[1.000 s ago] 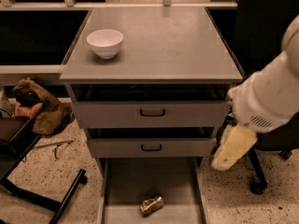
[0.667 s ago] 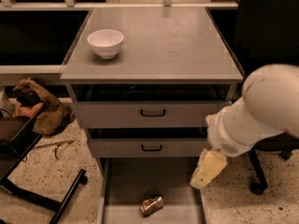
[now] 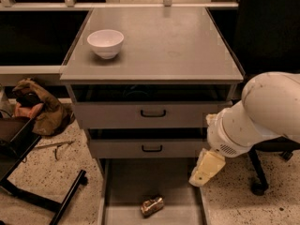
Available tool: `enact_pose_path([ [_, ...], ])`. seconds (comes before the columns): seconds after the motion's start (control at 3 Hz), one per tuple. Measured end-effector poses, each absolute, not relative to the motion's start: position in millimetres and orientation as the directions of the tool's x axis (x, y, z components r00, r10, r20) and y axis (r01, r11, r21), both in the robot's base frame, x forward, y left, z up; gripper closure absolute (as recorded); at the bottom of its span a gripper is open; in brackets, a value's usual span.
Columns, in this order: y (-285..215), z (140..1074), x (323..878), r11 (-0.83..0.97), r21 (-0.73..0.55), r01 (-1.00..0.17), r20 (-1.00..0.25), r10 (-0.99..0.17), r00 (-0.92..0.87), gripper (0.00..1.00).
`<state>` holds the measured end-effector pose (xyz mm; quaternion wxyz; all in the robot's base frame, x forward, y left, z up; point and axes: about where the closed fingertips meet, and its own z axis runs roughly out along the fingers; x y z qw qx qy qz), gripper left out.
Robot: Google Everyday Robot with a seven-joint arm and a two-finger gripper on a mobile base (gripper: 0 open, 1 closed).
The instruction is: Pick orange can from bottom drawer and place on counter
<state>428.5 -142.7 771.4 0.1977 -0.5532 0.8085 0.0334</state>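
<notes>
The orange can (image 3: 152, 206) lies on its side on the floor of the open bottom drawer (image 3: 126, 186), near the front edge of the view. My gripper (image 3: 206, 168), a cream-coloured end piece on the white arm, hangs over the drawer's right wall, to the upper right of the can and apart from it. The grey counter (image 3: 164, 46) tops the cabinet above the drawers.
A white bowl (image 3: 106, 43) stands on the counter's left part. Two partly open grey drawers with dark loop handles (image 3: 153, 112) sit above the bottom one. A brown bag (image 3: 35, 108) and black chair legs (image 3: 42, 196) are on the left; a chair base (image 3: 258, 182) is on the right.
The arm has swung left and down, bringing the gripper closer to the bottom drawer's right side. The can and bowl have not moved.
</notes>
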Motion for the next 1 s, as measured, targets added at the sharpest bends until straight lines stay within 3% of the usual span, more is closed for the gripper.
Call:
enact_pose_path([
  [0.33, -136, 742, 434, 0.404, -0.168, -0.899, -0.346, -0.878, -0.330, 0.00],
  [1.0, -87, 587, 445, 0.444, -0.064, -0.894, -0.391, -0.835, -0.387, 0.00],
])
